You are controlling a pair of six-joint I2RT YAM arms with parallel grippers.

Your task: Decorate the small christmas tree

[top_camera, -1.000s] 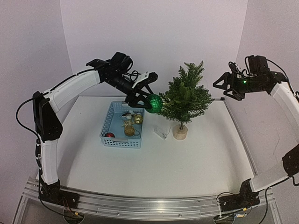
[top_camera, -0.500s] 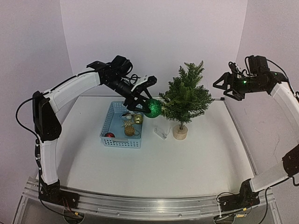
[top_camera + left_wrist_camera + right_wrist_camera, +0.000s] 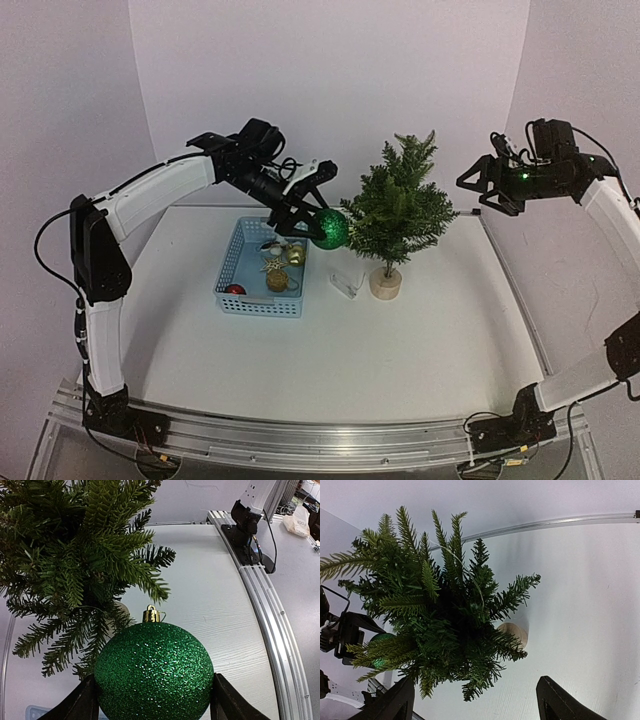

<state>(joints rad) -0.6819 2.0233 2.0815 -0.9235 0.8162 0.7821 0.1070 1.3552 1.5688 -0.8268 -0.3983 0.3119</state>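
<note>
1. Both grippers raised, one on either side of the small christmas tree.
2. Tree upright on its round wooden base, on the table, right of the blue basket.
3. Left gripper: clamped on a green glitter ball, gold cap up, just beside the tree's lower left branch tips.
4. Right gripper: jaws wide apart, holding nothing, well right of the tree, facing it.
</note>
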